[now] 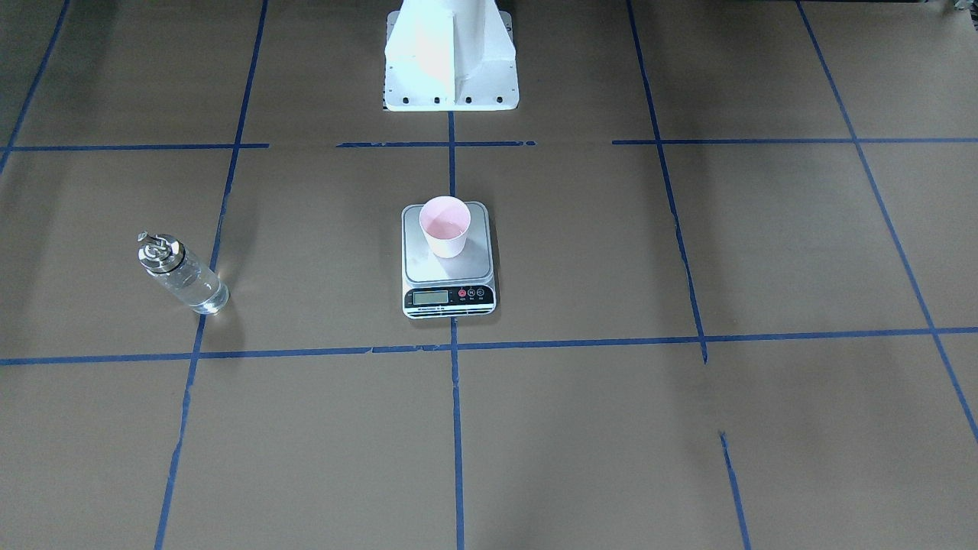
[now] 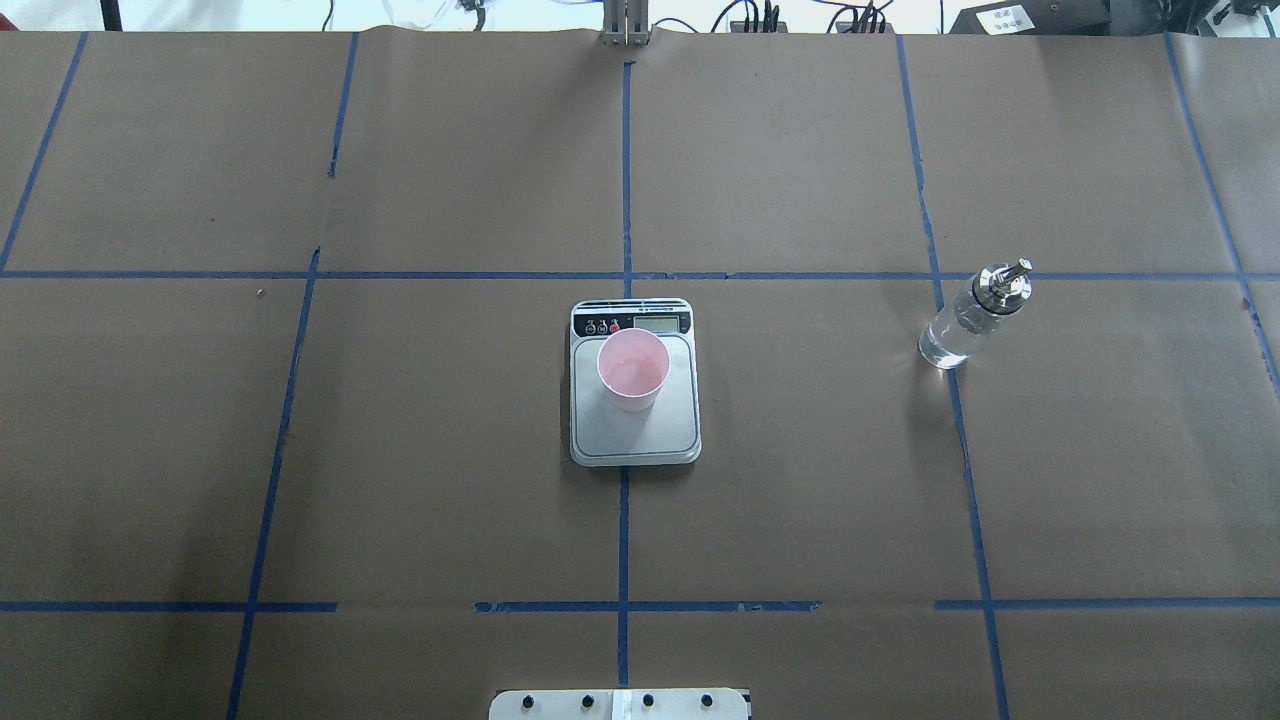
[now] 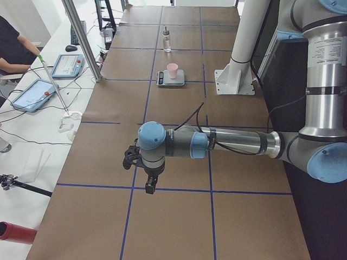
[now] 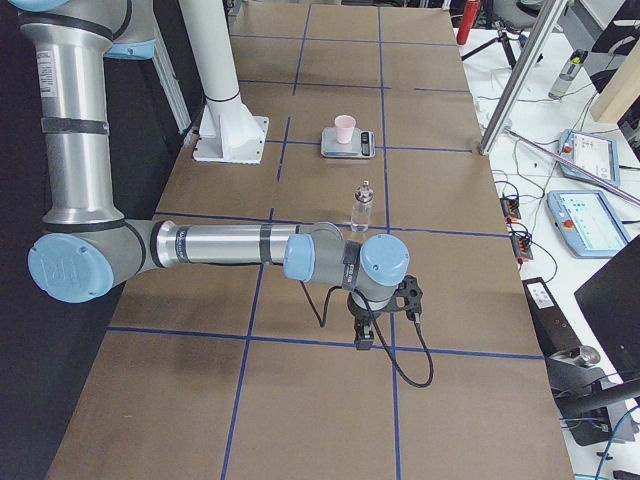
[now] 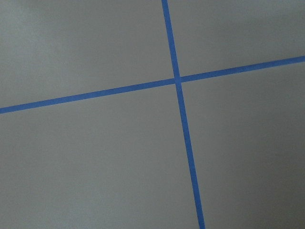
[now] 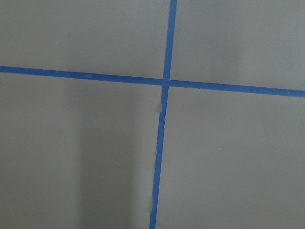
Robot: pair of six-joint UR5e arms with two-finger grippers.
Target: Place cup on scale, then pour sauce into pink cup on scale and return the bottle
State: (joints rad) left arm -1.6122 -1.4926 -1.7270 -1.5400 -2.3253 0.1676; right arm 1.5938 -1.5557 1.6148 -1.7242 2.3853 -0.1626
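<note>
Glass bottle [image 2: 957, 329] looks tall and tippy, so a clumsy grab could spill it; I cannot tell if the left hand [image 3: 148, 187] or right hand [image 4: 364, 338] is open.

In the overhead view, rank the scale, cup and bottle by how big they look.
1. scale, clearly the largest.
2. bottle and cup: too close to rank. The bottle looks longer and the cup wider.

Pale pink cup [image 1: 444, 227]; silver scale [image 1: 458, 269] with black front strip; clear bottle [image 1: 191, 281], silver cap [image 1: 160, 253]; brown table [image 1: 764, 252] gridded with blue tape [image 1: 457, 428].
</note>
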